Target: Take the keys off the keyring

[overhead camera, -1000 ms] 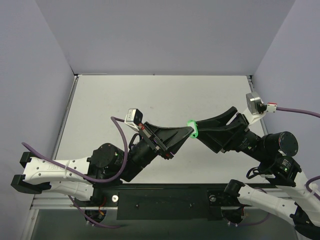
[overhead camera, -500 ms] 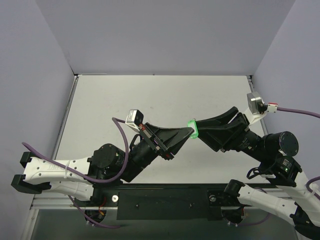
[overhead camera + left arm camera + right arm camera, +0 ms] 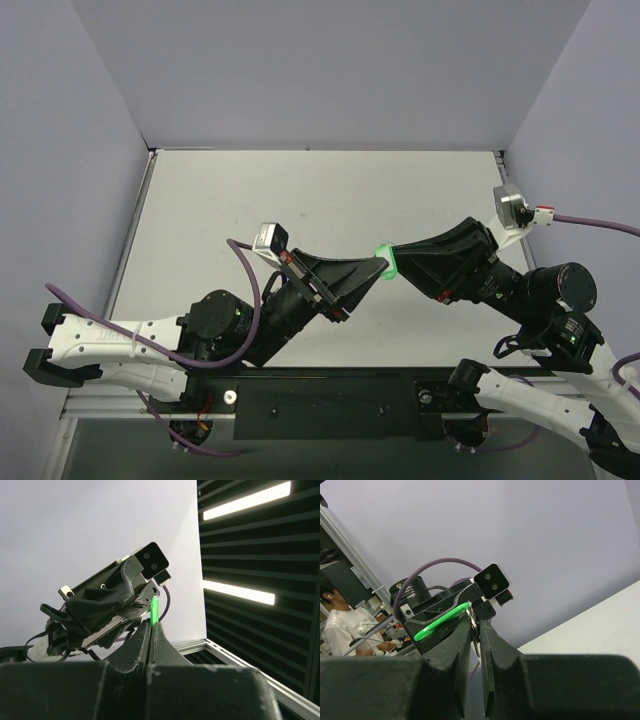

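Both arms are raised over the table and meet tip to tip. My left gripper [image 3: 378, 268] is shut on the bright green keyring [image 3: 385, 262], which sticks up edge-on from its fingertips [image 3: 154, 611]. The silver key [image 3: 117, 621] hangs from that keyring and lies between the fingers of my right gripper [image 3: 396, 262]. In the right wrist view the key [image 3: 475, 632] stands edge-on between the right gripper's [image 3: 476, 625] narrow jaws, with the green keyring [image 3: 440, 624] just beyond them to the left.
The white table [image 3: 300, 190] lies below, walled at the back and on both sides. A metal frame rail [image 3: 250, 667] runs along its edge. A seated person [image 3: 340, 625] shows in the background of the right wrist view.
The right gripper's jaws have closed in around the key. Both gripper tips have hardly moved, still meeting at the green keyring.
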Controlling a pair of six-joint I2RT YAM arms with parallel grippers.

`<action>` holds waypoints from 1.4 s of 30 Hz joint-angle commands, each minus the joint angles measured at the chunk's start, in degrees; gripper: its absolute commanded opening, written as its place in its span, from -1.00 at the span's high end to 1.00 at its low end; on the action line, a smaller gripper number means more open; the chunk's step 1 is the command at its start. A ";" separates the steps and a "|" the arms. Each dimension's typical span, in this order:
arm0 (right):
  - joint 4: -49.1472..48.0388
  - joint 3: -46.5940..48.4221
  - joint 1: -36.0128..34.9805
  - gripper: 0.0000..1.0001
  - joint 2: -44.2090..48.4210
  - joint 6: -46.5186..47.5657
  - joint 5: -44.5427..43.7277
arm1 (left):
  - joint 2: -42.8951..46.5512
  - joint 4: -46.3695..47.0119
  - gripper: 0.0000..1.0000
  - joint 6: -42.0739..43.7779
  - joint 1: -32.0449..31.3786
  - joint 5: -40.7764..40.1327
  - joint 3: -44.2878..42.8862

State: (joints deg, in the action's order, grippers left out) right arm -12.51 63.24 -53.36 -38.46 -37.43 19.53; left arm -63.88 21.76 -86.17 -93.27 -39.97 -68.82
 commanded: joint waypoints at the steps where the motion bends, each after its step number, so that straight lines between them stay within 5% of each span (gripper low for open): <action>1: -3.48 1.09 -0.43 0.84 0.75 0.08 -0.54 | 0.77 0.30 1.00 0.04 -0.15 -0.46 -0.18; 15: -2.78 0.21 -0.51 1.00 1.37 -0.45 -0.72 | 1.21 0.57 0.97 0.39 -0.24 -0.90 0.79; 16: -2.61 0.21 -0.51 1.00 1.37 -0.36 -0.63 | 1.56 0.57 0.92 0.39 -0.24 -1.25 1.14; 18: -1.47 0.56 -0.51 1.00 1.46 0.07 -0.72 | 2.35 0.74 0.58 0.30 -0.15 -1.60 2.28; 19: -0.68 0.74 -0.51 1.00 1.54 0.16 -0.81 | 2.79 0.74 0.24 0.65 -0.15 -1.78 2.81; 22: 3.44 1.62 -0.51 1.00 1.46 1.04 -2.12 | 5.69 -0.13 -0.16 1.36 -0.24 -3.44 5.96; 26: 12.31 5.39 -0.51 1.00 -0.30 2.79 -3.62 | 11.13 -3.03 -0.24 0.74 -0.24 -6.61 11.50; 32: 34.61 14.86 -0.60 1.00 -6.61 4.82 -7.56 | 19.66 -19.97 -0.24 1.18 -0.15 -10.39 14.15; 36: 43.53 17.71 -0.69 1.00 -11.10 5.17 -4.61 | 23.35 -29.66 -0.24 10.46 -0.24 -11.71 13.10; 42: 39.85 14.54 -3.85 1.00 -12.17 4.82 3.05 | 25.38 -37.20 -0.18 38.13 -0.24 -5.75 7.30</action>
State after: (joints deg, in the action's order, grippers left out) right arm 27.20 79.07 -54.85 -49.80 -33.26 16.56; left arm -39.22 -6.15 -69.36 -93.34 -49.23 -55.66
